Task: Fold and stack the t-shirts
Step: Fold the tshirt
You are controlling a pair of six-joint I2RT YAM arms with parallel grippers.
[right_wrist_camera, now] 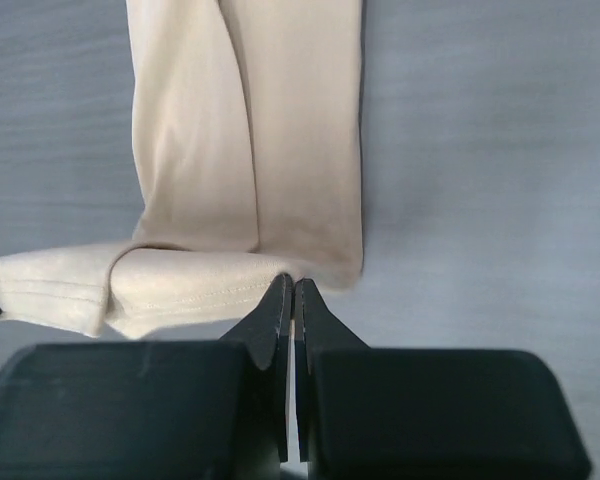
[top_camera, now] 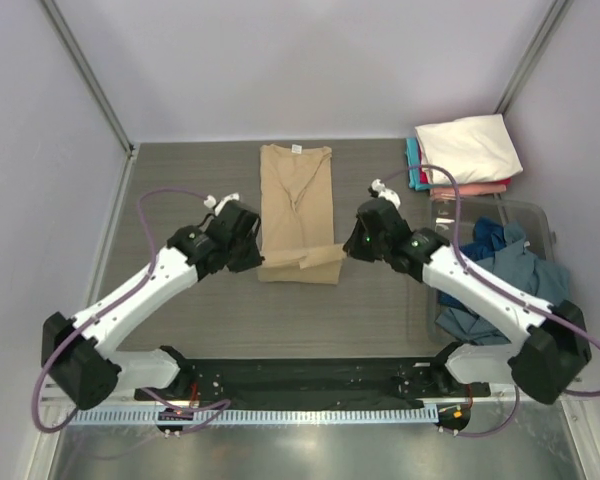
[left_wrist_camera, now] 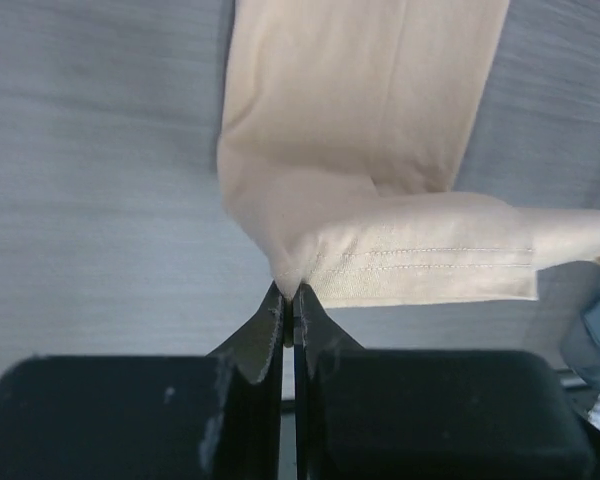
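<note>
No readable text anywhere, tbh. Small white neck tag (top_camera: 296, 148) on tan t-shirt (top_camera: 298, 205), maybe printed, way too tiny to make out.

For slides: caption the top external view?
Left hand and right hand shut on near corners of the tan t-shirt; folded stack far right.

I'm pinching the tan t-shirt (top_camera: 297, 205) at its two lower corners, left gripper (left_wrist_camera: 288, 292) and right gripper (right_wrist_camera: 290, 288) both clamping the bunched-up hem. It's at frame center, lower end lifted off the table, folded lengthwise into a narrow strip, collar toward the top. The cream-white t-shirt (top_camera: 470, 148) is sitting folded on the pink t-shirt (top_camera: 477, 187), with the teal t-shirt (top_camera: 412, 160) underneath, upper right. The slate blue t-shirt (top_camera: 520, 275) and navy t-shirt (top_camera: 488, 237) are lying crumpled at right.
</note>
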